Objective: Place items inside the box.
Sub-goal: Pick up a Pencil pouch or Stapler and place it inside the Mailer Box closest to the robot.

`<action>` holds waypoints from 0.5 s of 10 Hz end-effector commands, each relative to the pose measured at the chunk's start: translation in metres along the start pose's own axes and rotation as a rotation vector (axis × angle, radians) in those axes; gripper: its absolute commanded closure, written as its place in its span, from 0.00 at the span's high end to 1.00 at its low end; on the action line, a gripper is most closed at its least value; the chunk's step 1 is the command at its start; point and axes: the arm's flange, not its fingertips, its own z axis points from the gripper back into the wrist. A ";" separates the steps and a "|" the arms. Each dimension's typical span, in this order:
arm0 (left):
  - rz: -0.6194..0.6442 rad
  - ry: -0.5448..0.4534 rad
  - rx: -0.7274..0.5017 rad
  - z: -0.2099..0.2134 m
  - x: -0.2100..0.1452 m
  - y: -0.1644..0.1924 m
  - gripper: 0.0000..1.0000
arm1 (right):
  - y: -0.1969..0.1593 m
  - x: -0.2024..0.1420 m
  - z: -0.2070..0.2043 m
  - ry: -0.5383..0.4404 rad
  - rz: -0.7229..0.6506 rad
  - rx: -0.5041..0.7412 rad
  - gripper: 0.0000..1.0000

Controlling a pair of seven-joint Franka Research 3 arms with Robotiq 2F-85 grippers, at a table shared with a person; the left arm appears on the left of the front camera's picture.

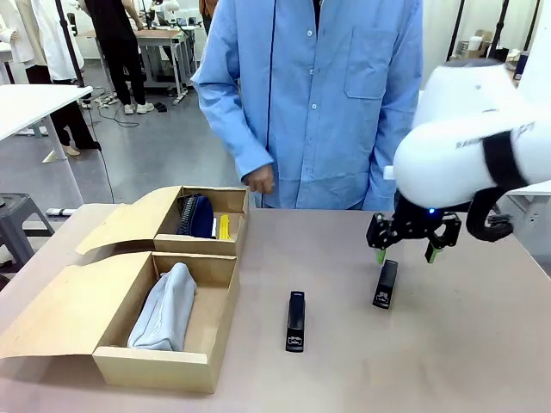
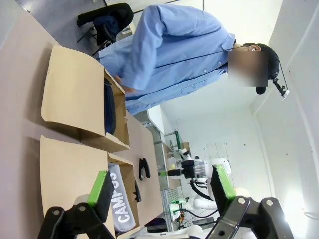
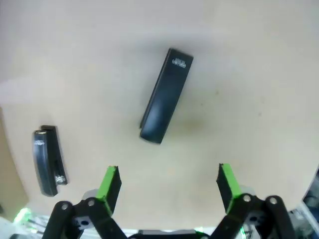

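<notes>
Front view: tan table [image 1: 482, 344] carries the near box [image 1: 164, 368], grey floor [image 1: 164, 146] beyond.

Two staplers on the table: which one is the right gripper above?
The stapler on the robot's right, just below the open right gripper. The other stapler lies farther left, toward the near box.

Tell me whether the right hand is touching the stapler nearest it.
Apart. The right wrist view shows the right hand open, with bare table between its green pads and the stapler.
</notes>
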 end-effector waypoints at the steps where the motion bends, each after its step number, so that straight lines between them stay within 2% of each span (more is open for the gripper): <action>1: -0.021 -0.015 -0.026 -0.001 0.001 -0.002 1.00 | -0.002 0.017 -0.012 -0.011 0.079 0.034 1.00; 2: -0.021 -0.015 -0.026 -0.001 0.001 -0.002 1.00 | -0.012 0.015 -0.013 0.008 0.032 0.029 1.00; 4: -0.021 -0.015 -0.026 -0.001 0.001 -0.002 1.00 | -0.030 0.010 -0.011 0.006 0.051 0.161 1.00; 5: -0.021 -0.015 -0.026 -0.001 0.001 -0.002 1.00 | -0.023 0.014 -0.018 0.025 0.071 0.146 1.00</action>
